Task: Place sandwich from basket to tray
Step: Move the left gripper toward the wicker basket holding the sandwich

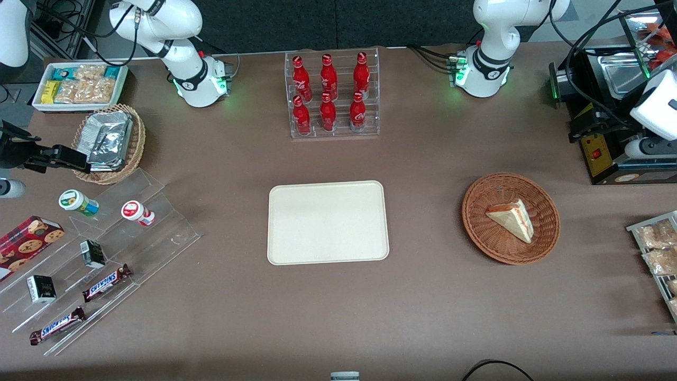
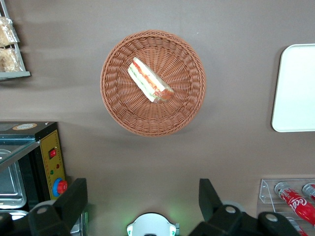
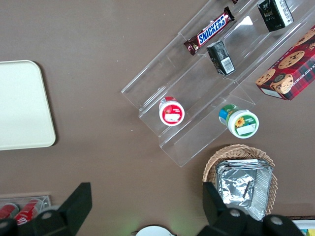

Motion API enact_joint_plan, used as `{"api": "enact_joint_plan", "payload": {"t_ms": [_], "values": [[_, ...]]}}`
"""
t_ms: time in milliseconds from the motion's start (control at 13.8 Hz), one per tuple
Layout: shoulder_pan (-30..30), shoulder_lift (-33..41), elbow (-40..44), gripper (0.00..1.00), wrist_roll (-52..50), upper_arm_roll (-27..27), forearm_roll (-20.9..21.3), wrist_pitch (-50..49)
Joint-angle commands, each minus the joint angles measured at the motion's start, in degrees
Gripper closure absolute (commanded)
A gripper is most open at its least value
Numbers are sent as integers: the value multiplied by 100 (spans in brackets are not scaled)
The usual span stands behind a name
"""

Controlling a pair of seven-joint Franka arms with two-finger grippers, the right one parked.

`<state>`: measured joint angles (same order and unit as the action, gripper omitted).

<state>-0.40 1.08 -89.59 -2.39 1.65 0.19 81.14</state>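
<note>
The sandwich (image 1: pixel 512 219), a pale bread wedge with red, green and yellow filling, lies in the reddish-brown wicker basket (image 1: pixel 478 233). Both also show in the left wrist view, the sandwich (image 2: pixel 149 81) in the basket (image 2: pixel 118 105). The cream tray (image 1: pixel 328 222) lies bare at the table's middle; its edge shows in the left wrist view (image 2: pixel 295 88). My left gripper (image 2: pixel 141 199) is open and empty, its fingers (image 2: pixel 74 201) wide apart. It hangs high above the table (image 1: pixel 581 129), farther from the front camera than the basket, toward the working arm's end.
A black appliance (image 1: pixel 603 148) stands off to the side of the gripper. A clear rack of red cola bottles (image 1: pixel 330 95) stands farther from the camera than the tray. A rack of snack packets (image 1: pixel 658 248) lies at the working arm's end. Clear steps with snacks (image 1: pixel 95 264) lie toward the parked arm's end.
</note>
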Motion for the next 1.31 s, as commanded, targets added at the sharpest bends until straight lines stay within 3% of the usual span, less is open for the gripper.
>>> {"api": "enact_joint_plan", "payload": {"t_ms": [0, 508, 653, 871, 1234], "values": [[-30, -20, 109, 0, 281, -16, 77, -151], [13, -749, -277, 0, -374, -33, 122, 560], [14, -767, -628, 0, -944, -33, 104, 875], [-83, -767, -1286, 0, -2972, 2, 165, 1919], [-83, -478, -2315, 0, -3837, 2, 113, 3002]]}}
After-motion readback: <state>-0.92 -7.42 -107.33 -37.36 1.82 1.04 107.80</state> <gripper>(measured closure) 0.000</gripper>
